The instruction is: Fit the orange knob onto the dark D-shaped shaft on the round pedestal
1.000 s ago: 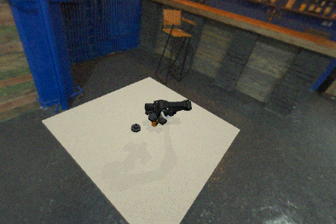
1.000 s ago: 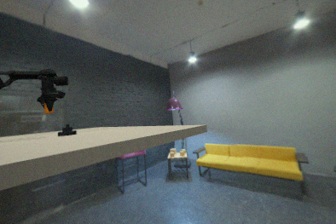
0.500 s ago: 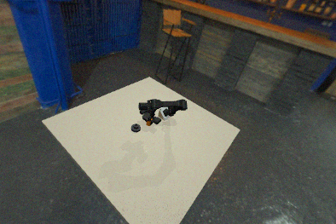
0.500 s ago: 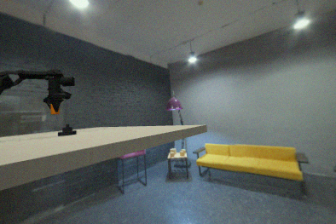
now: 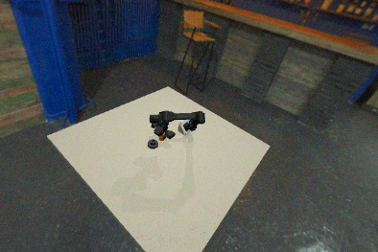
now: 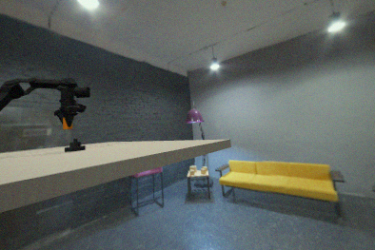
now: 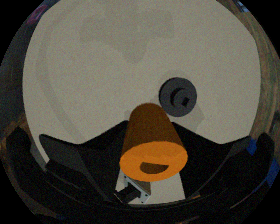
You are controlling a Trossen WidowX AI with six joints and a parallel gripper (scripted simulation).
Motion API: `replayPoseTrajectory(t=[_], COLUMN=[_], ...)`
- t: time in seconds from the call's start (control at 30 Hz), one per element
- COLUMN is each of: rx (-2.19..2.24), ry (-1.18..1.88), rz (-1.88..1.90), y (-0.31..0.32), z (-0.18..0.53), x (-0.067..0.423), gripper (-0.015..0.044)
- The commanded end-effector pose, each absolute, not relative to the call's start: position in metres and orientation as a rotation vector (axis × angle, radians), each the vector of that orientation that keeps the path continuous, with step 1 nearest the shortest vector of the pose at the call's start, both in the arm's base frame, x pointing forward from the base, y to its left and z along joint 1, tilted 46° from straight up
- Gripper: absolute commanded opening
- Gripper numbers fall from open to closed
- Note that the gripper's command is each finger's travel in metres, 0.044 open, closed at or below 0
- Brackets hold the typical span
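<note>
The orange knob is held in the air by my gripper, which is shut on it. The knob's end with its D-shaped hole faces the wrist camera, the flat side of the hole toward the top of that view. The dark round pedestal stands on the table with its short shaft pointing up. In the wrist view it lies above and right of the knob, apart from it. In the exterior view the knob hangs above and slightly left of the shaft.
The pale table top carries the arm and the pedestal. A small white and grey block-like part shows near the arm's base. The arm's shadow falls on the table. A stool, a bar and a yellow sofa stand beyond the table.
</note>
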State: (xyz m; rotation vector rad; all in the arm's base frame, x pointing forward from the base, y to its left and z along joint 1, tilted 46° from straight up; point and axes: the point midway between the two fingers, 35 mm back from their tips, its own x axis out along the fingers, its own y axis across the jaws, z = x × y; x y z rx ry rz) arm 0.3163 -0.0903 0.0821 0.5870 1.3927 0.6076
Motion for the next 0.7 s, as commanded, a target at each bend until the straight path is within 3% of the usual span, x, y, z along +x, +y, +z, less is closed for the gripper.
replayPoseTrajectory(t=[0.0,0.67], rx=[0.576,0.573], ry=[1.392,1.404], rz=[0.608,0.632], y=[-0.1,-0.123], z=[0.07,0.015], x=[0.321,0.331], gripper=[0.0,0.0])
